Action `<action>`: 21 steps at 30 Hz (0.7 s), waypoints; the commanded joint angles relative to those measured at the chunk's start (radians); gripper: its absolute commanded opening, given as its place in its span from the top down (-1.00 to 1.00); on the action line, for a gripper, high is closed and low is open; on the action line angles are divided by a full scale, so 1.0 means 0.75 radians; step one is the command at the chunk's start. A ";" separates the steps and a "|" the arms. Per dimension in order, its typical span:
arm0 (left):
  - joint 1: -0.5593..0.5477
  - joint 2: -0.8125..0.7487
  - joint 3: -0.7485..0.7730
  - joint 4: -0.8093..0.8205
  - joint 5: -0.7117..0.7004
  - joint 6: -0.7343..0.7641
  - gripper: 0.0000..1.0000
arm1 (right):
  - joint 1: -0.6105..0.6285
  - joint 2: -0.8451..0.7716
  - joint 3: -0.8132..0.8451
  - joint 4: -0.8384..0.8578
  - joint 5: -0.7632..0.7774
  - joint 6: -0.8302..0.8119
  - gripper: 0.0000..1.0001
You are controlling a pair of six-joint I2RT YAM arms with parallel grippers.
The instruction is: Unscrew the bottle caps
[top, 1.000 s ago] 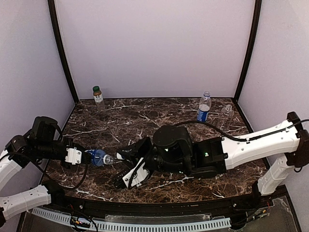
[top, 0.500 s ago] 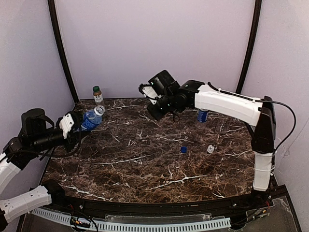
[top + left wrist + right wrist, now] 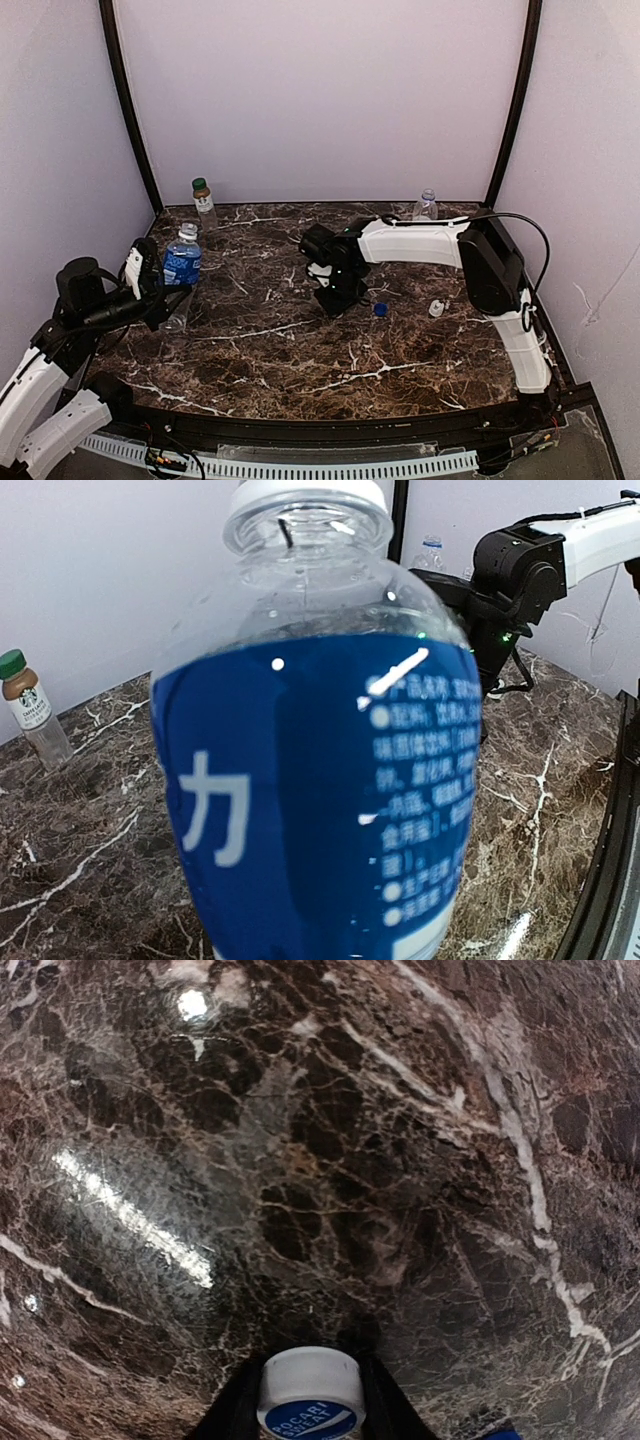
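Upright, necks up ×3: blue-labelled bottle (left fingers pinch it), brown bottle, clear bottle | right fingers pinch cap | loose caps ×2

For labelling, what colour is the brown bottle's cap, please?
Green cap; left wrist view shows it best.

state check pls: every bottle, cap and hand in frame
Blue-label bottle: upright, gripped by left hand; cap unclear.
Brownish bottle: upright, back left, green cap on.
Back-right bottle: upright, partly hidden behind right arm.
Pocari cap: off, held in right hand.
Blue cap: loose on table.
White cap: loose on table.
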 commanded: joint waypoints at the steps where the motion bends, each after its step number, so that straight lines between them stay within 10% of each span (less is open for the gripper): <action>1: 0.028 -0.057 -0.057 0.145 0.171 -0.047 0.82 | -0.010 0.026 0.012 -0.044 -0.052 0.035 -0.45; 3: 0.029 -0.070 -0.077 0.148 0.220 -0.031 0.82 | -0.010 0.011 0.049 -0.077 -0.033 0.039 -0.95; 9: 0.030 -0.091 -0.112 0.186 0.371 -0.011 0.77 | 0.042 -0.192 0.233 -0.004 -0.077 -0.100 -0.97; 17: 0.028 -0.089 -0.099 0.253 0.549 0.008 0.70 | 0.289 -0.684 -0.242 1.272 -0.781 -0.352 -0.92; 21: 0.028 -0.081 -0.084 0.253 0.580 0.008 0.69 | 0.313 -0.577 -0.120 1.463 -0.805 -0.179 -0.84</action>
